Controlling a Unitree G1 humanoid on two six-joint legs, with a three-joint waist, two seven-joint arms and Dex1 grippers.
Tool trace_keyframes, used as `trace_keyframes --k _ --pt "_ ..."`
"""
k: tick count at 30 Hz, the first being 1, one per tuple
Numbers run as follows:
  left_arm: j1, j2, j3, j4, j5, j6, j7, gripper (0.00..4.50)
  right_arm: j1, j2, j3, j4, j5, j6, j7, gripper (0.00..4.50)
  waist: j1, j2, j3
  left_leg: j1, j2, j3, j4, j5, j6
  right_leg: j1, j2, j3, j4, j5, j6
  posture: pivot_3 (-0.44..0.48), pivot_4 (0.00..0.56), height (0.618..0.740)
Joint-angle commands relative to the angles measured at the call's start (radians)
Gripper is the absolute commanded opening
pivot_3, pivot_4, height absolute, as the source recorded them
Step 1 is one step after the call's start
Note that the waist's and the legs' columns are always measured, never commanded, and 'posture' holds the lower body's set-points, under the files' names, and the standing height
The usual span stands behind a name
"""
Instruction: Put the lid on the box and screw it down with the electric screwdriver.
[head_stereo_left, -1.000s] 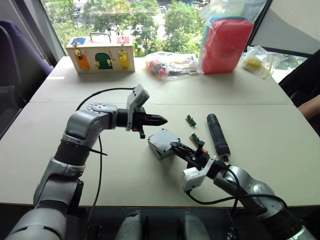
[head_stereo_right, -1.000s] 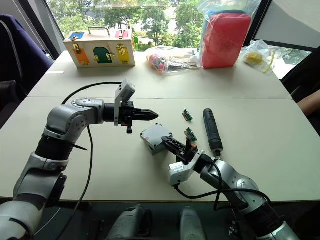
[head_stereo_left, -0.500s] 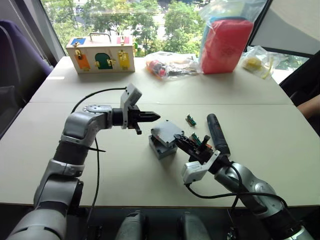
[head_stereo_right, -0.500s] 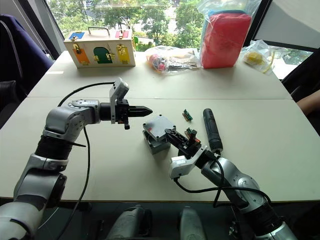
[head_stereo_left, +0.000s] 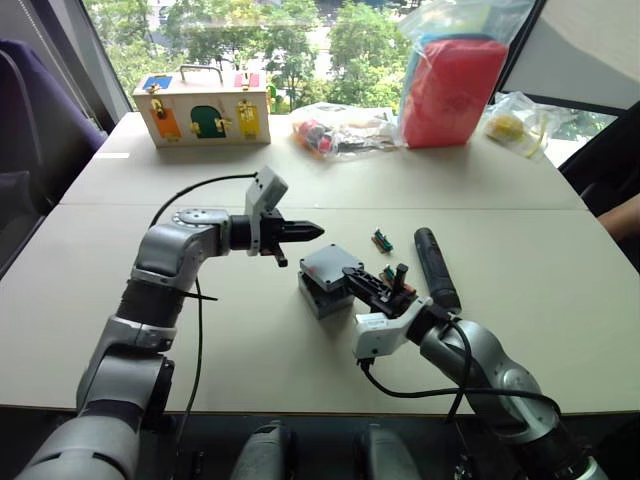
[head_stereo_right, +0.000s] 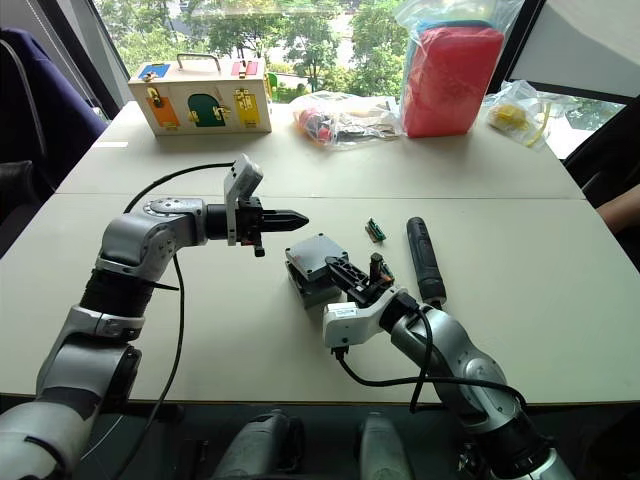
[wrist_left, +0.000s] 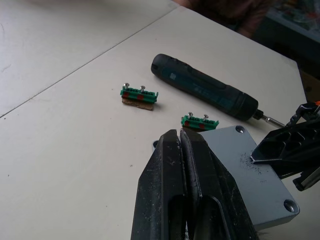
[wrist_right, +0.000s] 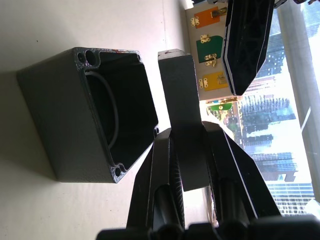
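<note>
Right tool (wrist_right: 192, 150) grips flat grey lid (wrist_right: 182, 100).

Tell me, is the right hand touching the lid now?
Touching. In the right wrist view, the right hand has both fingers pressed against the lid, holding it edge-on beside the box.

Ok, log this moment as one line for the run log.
right end effector: shut on lid, above box | left end effector: shut, free | box: open | screwdriver: on table
</note>
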Motion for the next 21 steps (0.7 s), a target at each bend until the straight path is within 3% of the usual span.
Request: trace_keyframes --k 1,12,21 --pt "-0.02 -0.001 0.002 -0.015 0.01 -0.024 -0.018 0.05 -0.009 0.018 0.006 -0.05 -0.021 0.032 0.038 0.14 0.0 0.0 0.0 0.0 0.0 0.0 0.0 0.0 0.0 0.0 0.0 0.0 0.0 0.0 0.0 0.0 0.15 0.74" --pt "-0.029 -0.012 -0.004 0.005 0.029 -0.048 -0.047 0.05 -0.041 0.09 0.035 -0.096 -0.066 0.12 0.14 0.14 0.001 0.0 0.0 0.0 0.0 0.0 0.0 0.0 0.0 0.0 0.0 0.0 0.0 0.0 0.0 0.0 0.15 0.74" --pt "-0.017 -0.016 -0.024 0.005 0.058 -0.077 -0.074 0.05 -0.002 0.082 0.036 -0.117 -0.077 0.137 0.176 0.14 0.001 0.0 0.0 0.0 0.0 0.0 0.0 0.0 0.0 0.0 0.0 0.0 0.0 0.0 0.0 0.0 0.15 0.74"
